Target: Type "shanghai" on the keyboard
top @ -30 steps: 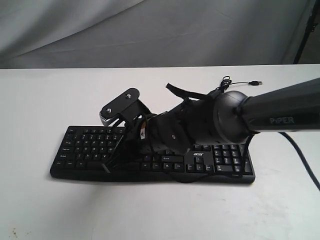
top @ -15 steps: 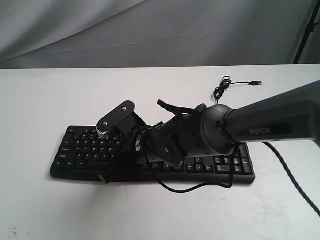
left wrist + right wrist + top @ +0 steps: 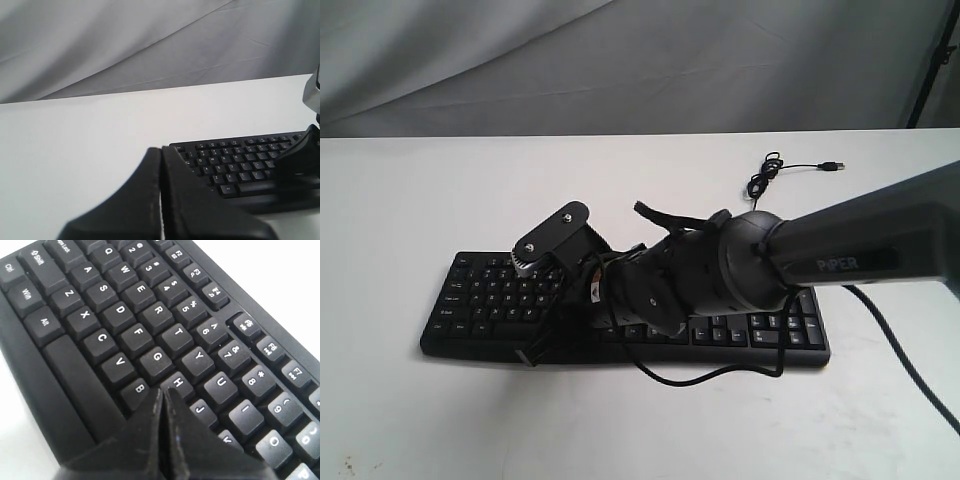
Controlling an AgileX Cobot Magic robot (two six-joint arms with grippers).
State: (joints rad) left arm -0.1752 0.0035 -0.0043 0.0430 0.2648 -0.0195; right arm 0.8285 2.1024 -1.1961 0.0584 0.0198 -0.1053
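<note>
Progress could not be read directly, since no screen was in view; the right gripper (image 3: 162,392), jaws pressed together and holding nothing, had its joined tip poised at the H key (image 3: 177,382), so I judged it to be on the second or the sixth letter of "shanghai", with at least "ai" left to type. Whether the tip was pressing the key or just above it I could not tell. The keyboard (image 3: 485,300) lay flat in the middle of the white table (image 3: 400,200), long side toward the exterior camera, with bare tabletop all round it. The left gripper (image 3: 161,150), also closed and empty, hung off the keyboard's left end, well clear. The USB cable (image 3: 770,175) coiled behind the right end, and the arm's own cable (image 3: 710,375) looped across the near edge, a possible snag.
</note>
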